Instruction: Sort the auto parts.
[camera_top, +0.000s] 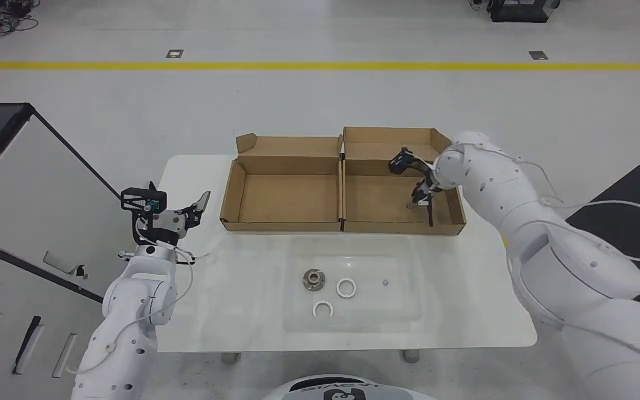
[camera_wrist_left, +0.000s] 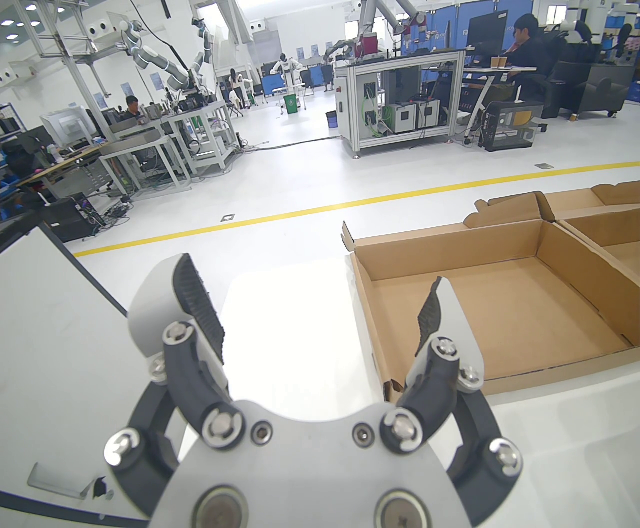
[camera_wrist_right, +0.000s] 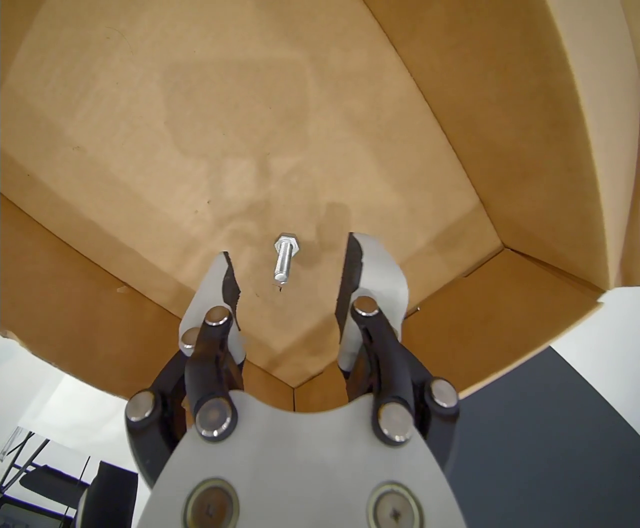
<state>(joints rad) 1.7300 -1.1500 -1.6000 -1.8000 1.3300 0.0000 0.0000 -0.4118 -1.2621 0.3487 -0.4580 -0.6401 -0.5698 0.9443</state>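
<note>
Our left end effector (camera_wrist_left: 312, 270), apart and empty, hangs over the worktop (camera_wrist_left: 290, 330), with the left cardboard box (camera_wrist_left: 500, 310) just beside it. Our right end effector (camera_wrist_right: 288, 246), also apart, is inside the right cardboard box (camera_wrist_right: 150, 125). The bolt (camera_wrist_right: 283, 265) lies on the box floor between its fingers (camera_wrist_right: 372, 270).

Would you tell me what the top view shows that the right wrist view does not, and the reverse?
From the top view: the left cardboard box, the left gripper open beside it, and a metal hub and two white rings on the table. From the right wrist view: a bolt lying on the box floor between the open fingers. Both: the right cardboard box and the right gripper inside it.
</note>
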